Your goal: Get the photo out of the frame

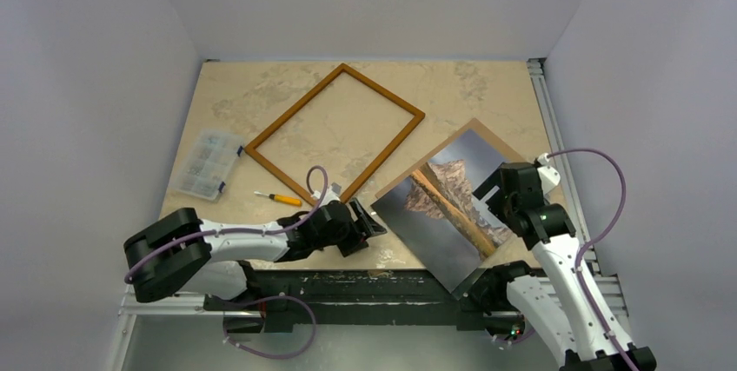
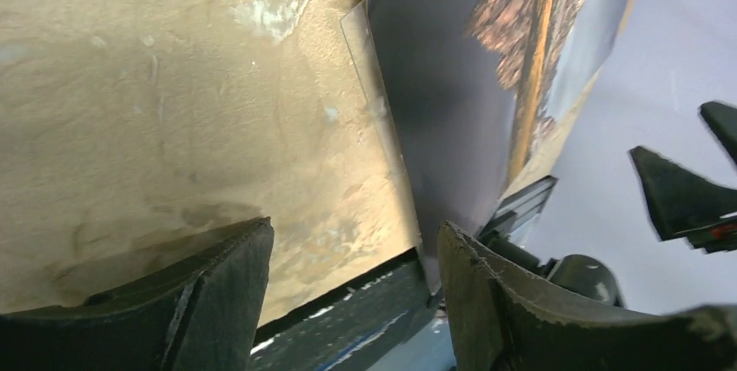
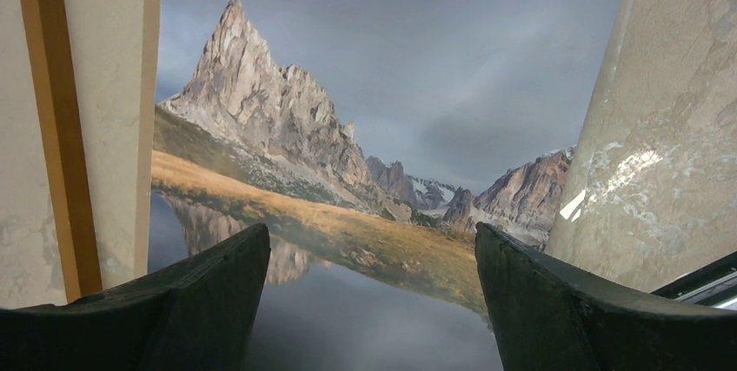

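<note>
The frame [image 1: 295, 107], orange-brown and empty, lies flat at the table's back middle; one side also shows in the right wrist view [image 3: 56, 128]. The photo [image 1: 443, 206] lies face up to its right, apart from it, with its near corner over the table's front edge and brown board showing along its far edge. My left gripper [image 1: 372, 225] is open and empty, low beside the photo's left edge [image 2: 452, 102]; its midpoint in its own view [image 2: 356, 249] is over the table edge. My right gripper [image 1: 497, 193] is open and empty over the photo's right part [image 3: 391, 128], jaws [image 3: 372, 249] apart.
A clear plastic parts box [image 1: 204, 162] and an orange-handled screwdriver [image 1: 280, 199] lie left of the frame. A metal rail [image 1: 547, 119] runs along the table's right edge. A thin clear sheet edge [image 2: 369, 84] shows beside the photo. White walls enclose the table.
</note>
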Robot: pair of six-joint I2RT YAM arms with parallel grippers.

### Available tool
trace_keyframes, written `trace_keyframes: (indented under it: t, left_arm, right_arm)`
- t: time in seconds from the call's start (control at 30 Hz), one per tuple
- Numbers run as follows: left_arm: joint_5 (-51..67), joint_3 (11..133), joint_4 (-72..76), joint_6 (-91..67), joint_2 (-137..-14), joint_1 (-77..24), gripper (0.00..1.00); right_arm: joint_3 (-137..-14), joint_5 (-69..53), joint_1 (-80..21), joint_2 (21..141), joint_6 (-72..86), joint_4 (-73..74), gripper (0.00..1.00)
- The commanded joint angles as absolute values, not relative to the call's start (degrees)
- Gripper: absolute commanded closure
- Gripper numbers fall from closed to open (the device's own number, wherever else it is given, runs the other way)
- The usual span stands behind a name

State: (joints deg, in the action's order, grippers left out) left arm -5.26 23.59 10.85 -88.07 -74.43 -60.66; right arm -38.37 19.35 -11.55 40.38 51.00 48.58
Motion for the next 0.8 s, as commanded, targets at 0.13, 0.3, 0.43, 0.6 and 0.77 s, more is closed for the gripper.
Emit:
trace_keyframes:
  t: [0.13, 0.3, 0.43, 0.6, 0.77]
  left_arm:
    - [-3.95, 28.11, 15.87, -90.65, -83.42, -60.91, 0.30]
    - [-5.29, 25.88, 26.30, -96.53, -89.93, -60.99, 0.41]
    - [-8.31, 24.39, 30.34, -97.77, -91.90, -61.00, 0.46]
    - [-9.38, 23.32, 39.14, -98.40, -96.49, -61.00, 0.55]
    - [-13.56, 19.21, 53.39, -96.68, -101.01, -61.00, 0.64]
  right_arm:
    - [-39.41, 18.97, -11.32, 38.79, 50.68, 49.48, 0.15]
    - [-40.73, 19.86, -11.34, 37.43, 50.36, 51.38, 0.15]
    - [-40.55, 19.93, -11.32, 36.79, 50.28, 51.23, 0.15]
    - [-40.49, 18.82, -11.34, 37.95, 50.26, 50.44, 0.15]
    - [-41.05, 18.83, -11.34, 38.13, 50.10, 50.71, 0.15]
